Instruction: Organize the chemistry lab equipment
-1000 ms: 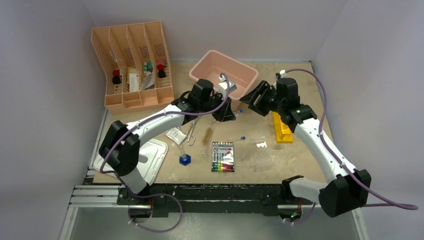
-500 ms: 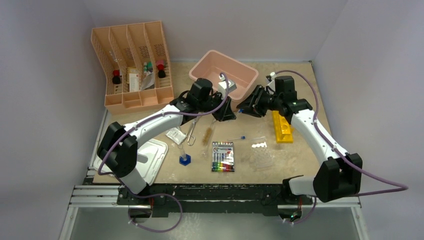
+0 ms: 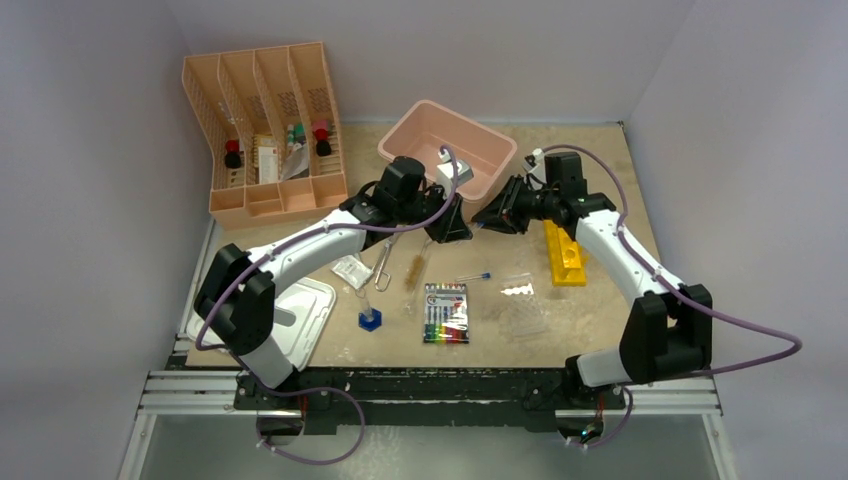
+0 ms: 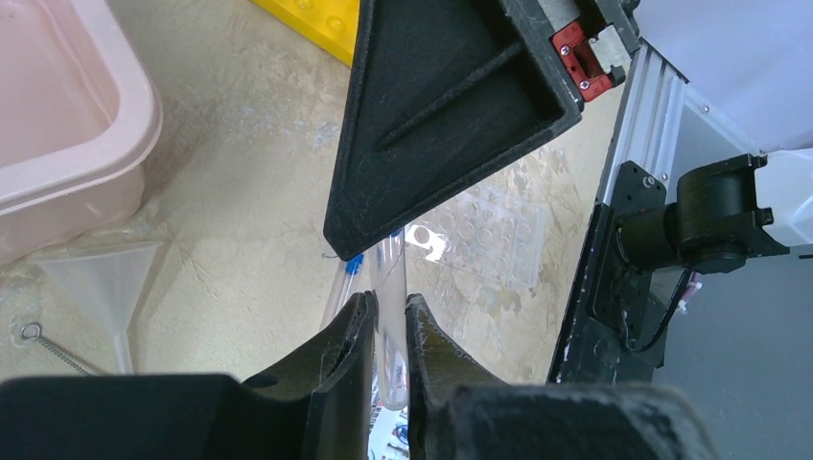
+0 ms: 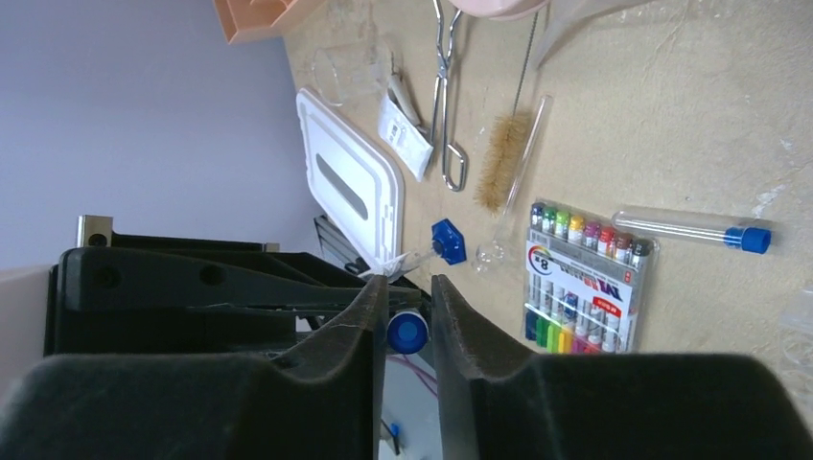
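Observation:
My left gripper (image 3: 450, 228) (image 4: 388, 314) is shut on a clear blue-capped tube (image 4: 391, 287), held above the table. My right gripper (image 3: 488, 216) (image 5: 409, 285) meets it nose to nose, its fingers closed round the tube's blue cap (image 5: 407, 332). Another blue-capped tube (image 3: 474, 276) (image 5: 690, 230) lies on the table. Metal tongs (image 3: 383, 265) (image 5: 446, 96), the brown brush (image 3: 412, 272) (image 5: 500, 158), a small clear packet (image 3: 352, 270) (image 5: 403, 134), the blue hexagonal-based cylinder (image 3: 370, 319) (image 5: 447, 241) and the clear tube rack (image 3: 524, 308) (image 4: 484, 240) lie below.
A pink bin (image 3: 447, 147) stands behind both grippers. An orange divided organizer (image 3: 262, 130) is at the back left. A yellow block (image 3: 563, 255) lies to the right, a marker pack (image 3: 446, 312) in front, a white lid (image 3: 300, 315) at the front left. A clear funnel (image 4: 105, 278) lies by the bin.
My right arm has swung left toward the left gripper and brought its fingers round the tube's cap. My left gripper has stayed in place holding the tube.

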